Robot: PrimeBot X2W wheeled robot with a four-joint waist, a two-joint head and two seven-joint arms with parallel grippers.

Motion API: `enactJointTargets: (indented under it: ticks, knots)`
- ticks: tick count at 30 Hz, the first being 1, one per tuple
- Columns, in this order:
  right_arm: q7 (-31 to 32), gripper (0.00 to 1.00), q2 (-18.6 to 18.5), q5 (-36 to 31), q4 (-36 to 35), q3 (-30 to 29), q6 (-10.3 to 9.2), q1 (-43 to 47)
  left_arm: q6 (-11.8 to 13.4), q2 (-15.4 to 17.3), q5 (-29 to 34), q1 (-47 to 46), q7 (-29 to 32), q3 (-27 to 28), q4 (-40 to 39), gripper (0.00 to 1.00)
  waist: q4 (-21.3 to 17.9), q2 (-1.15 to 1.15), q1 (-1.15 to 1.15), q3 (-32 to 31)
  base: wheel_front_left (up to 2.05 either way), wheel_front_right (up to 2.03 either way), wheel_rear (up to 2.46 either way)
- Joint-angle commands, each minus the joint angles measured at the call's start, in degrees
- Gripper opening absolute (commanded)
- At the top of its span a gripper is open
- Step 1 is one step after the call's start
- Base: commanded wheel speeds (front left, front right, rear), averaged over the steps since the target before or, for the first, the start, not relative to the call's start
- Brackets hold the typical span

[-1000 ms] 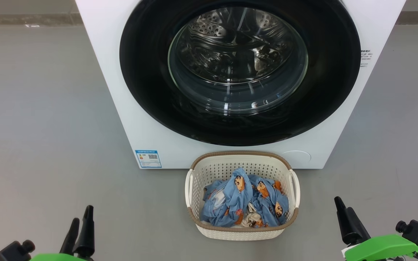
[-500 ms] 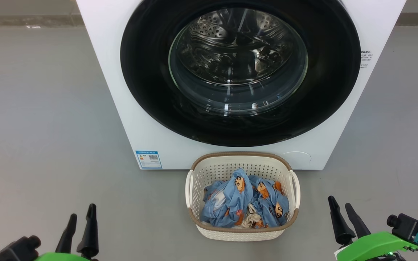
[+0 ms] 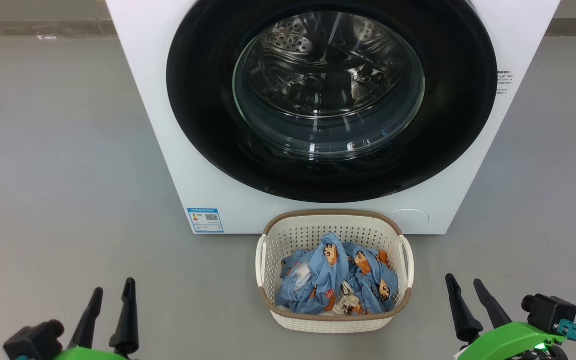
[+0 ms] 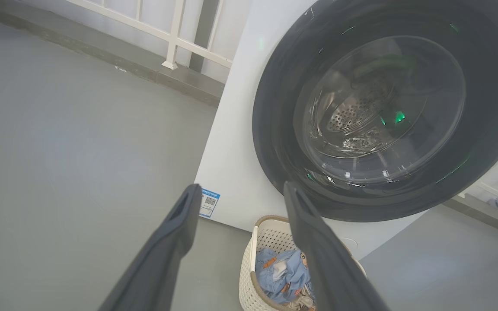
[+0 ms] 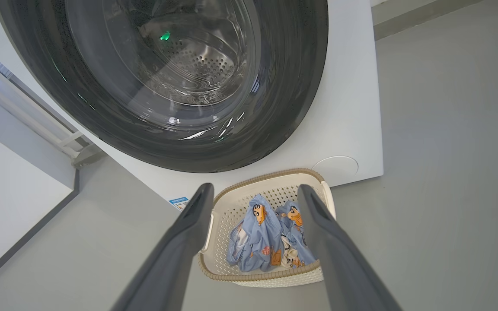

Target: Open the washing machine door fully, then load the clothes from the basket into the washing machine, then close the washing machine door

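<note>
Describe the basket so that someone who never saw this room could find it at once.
Find the white washer on the grey floor, with its round black door. Just before it, below the door, stands the basket. It is oval and cream with a brown rim, and alone holds blue clothes printed with cartoon faces.

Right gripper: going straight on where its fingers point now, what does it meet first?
Probably the round glossy-black washing machine door, near its lower ring; the right gripper seems aimed just over the cream perforated basket. Depth unclear.
</note>
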Motion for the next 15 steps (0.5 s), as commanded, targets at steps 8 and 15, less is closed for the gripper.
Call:
enactJointTargets:
  ticks: [8, 15]
  knots:
    - [-2.09, 1.00, -1.07, -6.43, -0.74, 1.06, 0.07, -3.04, -0.13, 1.58, 6.08, -2.22, -2.10, 0.53, -2.43, 1.00, 0.14, 0.00, 0.00, 0.01, 0.00, 0.00, 0.00]
    - [-3.26, 1.00, -1.09, -11.13, -0.56, 0.68, 0.08, -3.02, -0.14, 2.18, 10.24, -2.26, -3.28, 0.21, -2.82, 1.00, 0.13, 0.00, -0.01, 0.29, 0.00, 0.00, 0.00]
